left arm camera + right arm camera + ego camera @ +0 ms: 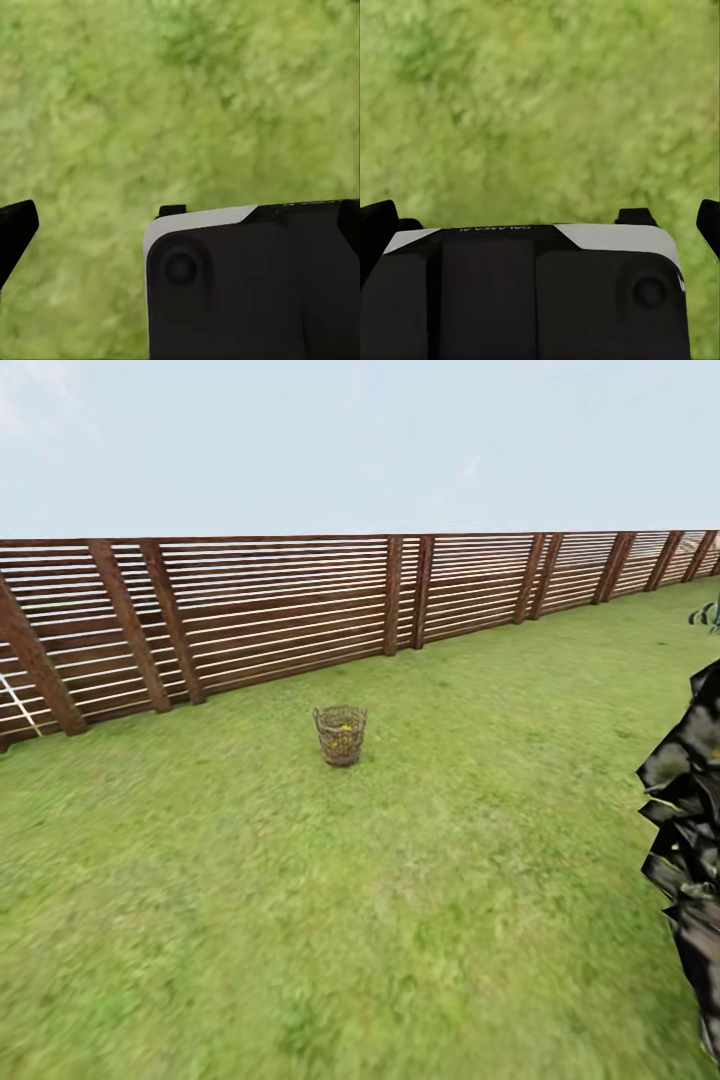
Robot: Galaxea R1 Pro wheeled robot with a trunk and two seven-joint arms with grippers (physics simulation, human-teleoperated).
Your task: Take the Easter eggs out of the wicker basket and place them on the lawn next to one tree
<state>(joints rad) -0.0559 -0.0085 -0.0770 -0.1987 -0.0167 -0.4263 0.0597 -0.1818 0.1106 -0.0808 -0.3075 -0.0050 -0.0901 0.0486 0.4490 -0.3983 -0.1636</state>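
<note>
left end effector [180,217]: over lawn [300,920], fingers apart | right end effector [547,214]: same | wicker basket [341,734] far ahead

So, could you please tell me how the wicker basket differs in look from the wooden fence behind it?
The wicker basket is a small, round, tan woven thing standing alone on the lawn; the wooden fence is long and dark brown, running across the whole head view. The basket's weave is fine and netlike, with a bit of yellow showing inside, while the fence is made of straight horizontal slats between leaning posts. Both let light through and both stand upright on the grass.
</note>
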